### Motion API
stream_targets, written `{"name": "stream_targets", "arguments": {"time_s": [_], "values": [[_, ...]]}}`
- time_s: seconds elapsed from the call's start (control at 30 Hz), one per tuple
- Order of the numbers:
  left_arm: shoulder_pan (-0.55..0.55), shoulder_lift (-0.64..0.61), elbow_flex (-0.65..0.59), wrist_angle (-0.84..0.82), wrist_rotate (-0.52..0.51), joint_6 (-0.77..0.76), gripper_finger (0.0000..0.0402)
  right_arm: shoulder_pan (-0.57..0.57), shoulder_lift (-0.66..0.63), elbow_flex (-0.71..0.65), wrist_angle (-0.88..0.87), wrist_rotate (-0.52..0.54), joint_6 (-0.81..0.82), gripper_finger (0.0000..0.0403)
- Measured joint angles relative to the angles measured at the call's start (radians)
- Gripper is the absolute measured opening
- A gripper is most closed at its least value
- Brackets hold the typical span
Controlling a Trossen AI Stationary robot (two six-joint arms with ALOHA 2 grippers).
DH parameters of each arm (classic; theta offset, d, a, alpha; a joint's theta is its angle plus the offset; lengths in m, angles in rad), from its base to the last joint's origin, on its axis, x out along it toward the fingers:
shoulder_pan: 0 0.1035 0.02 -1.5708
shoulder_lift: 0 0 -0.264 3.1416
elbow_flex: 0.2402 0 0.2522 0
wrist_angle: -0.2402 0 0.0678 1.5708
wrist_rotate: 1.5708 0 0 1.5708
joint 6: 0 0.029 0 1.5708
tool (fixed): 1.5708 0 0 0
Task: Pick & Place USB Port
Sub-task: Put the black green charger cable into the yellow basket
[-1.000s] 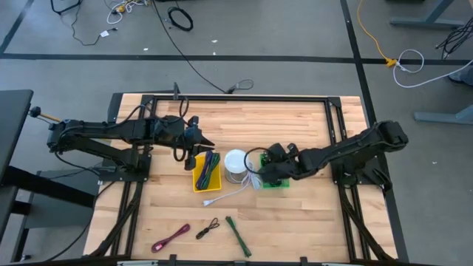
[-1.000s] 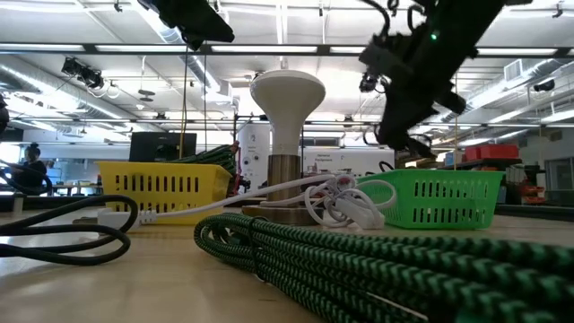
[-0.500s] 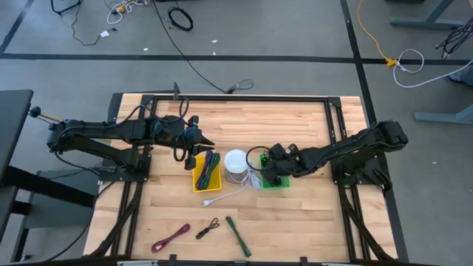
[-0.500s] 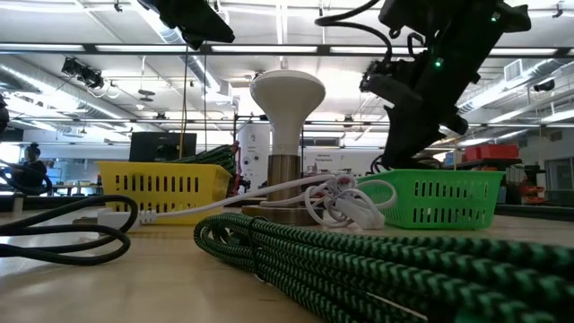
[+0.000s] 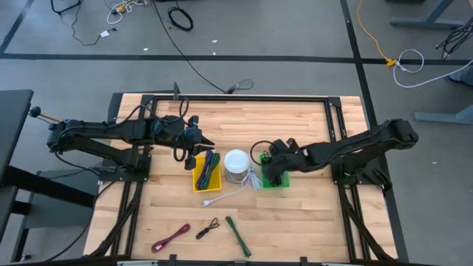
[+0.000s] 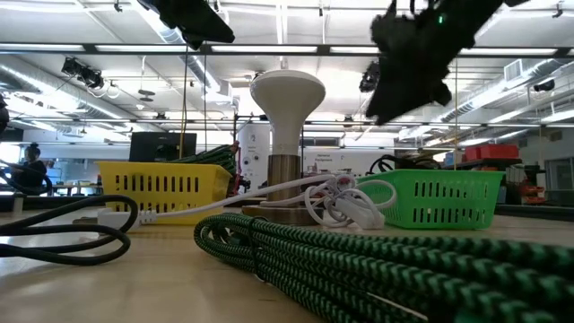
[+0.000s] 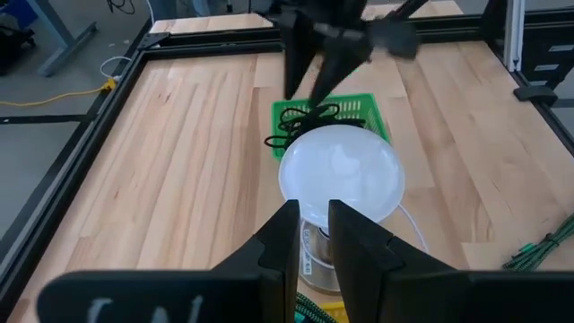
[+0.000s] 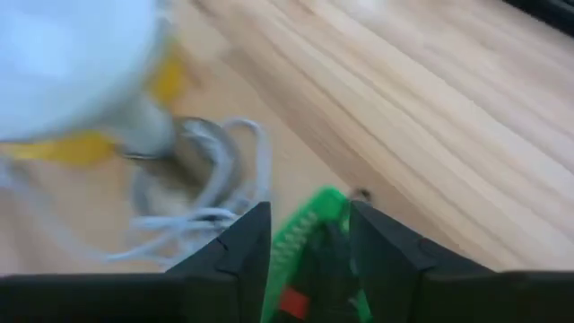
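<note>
A black cable (image 7: 303, 121) lies coiled in the green basket (image 5: 275, 179), with a loop over the basket's far rim. My right gripper (image 5: 270, 157) hangs open above that basket with nothing between its fingers; in its wrist view (image 8: 309, 220) the green rim shows through the gap. My left gripper (image 5: 209, 142) hovers over the far end of the yellow basket (image 5: 198, 182), which holds several dark cables. It is slightly open with nothing in it (image 7: 313, 211). Between the baskets stands a white domed lamp (image 5: 235, 162).
A white cable (image 5: 222, 196) winds around the lamp's base and trails toward the near edge. Near the front edge lie a magenta cable (image 5: 170, 238), a small black cable (image 5: 208, 227) and a green braided cable (image 5: 238, 235). A dark frame (image 5: 236, 98) borders the table.
My right gripper has opened and is still above the green basket. The black cable stays in the green basket.
</note>
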Motion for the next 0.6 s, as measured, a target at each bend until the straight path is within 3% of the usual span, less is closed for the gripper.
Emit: {"name": "stream_targets", "arguments": {"time_s": [0.23, 0.6], "values": [[0.002, 0.000, 0.000, -0.021, -0.084, 0.000, 0.0069, 0.077, 0.010, 0.004, 0.262, -0.254, -0.102, 0.0155], [0.003, 0.000, 0.000, -0.038, -0.131, -0.011, 0.0069, 0.313, 0.253, 0.004, 0.566, -0.279, 0.154, 0.0152]]}}
